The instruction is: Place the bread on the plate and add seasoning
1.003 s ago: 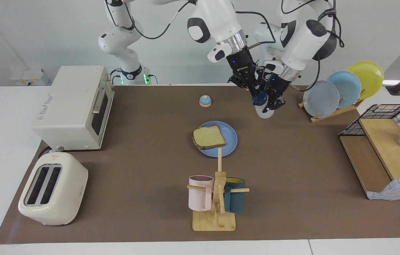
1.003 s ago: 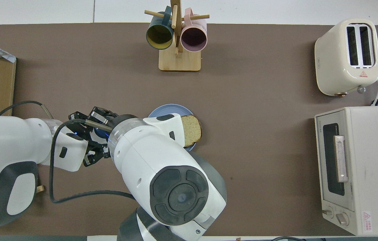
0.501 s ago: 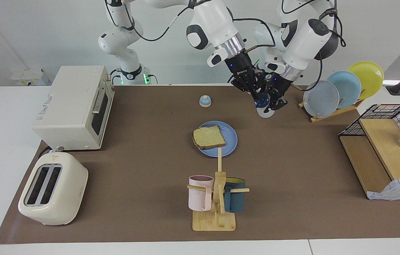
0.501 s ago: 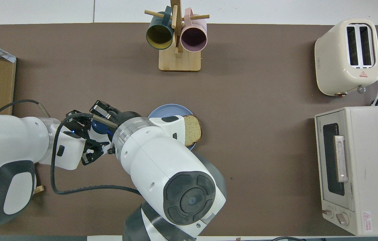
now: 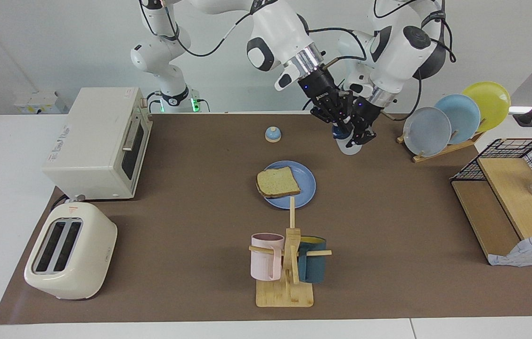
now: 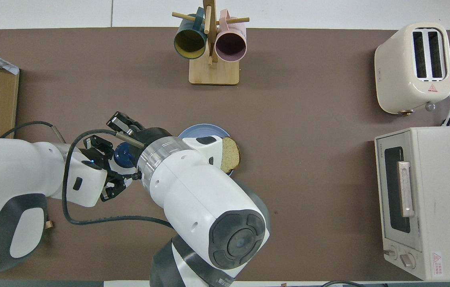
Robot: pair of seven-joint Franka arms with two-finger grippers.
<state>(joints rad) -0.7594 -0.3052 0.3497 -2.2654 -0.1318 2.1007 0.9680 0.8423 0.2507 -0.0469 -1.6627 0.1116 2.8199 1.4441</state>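
Bread [image 5: 278, 182] already on plate [image 5: 307, 178], frame centre — first half done. Seasoning bottle [image 5: 349, 144] aloft upper right of centre, left gripper [image 5: 357, 136] clenched on body, right gripper [image 5: 339, 126] pinching cap [image 5: 341, 133] — opening, sprinkling left.

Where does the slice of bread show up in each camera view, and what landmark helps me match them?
Facing view: the bread lies mid-picture on the plate, overhanging its rim toward the oven.
Overhead view: same bread, partly hidden by the right arm.
Shared landmark: the mug rack, farther from the robots.
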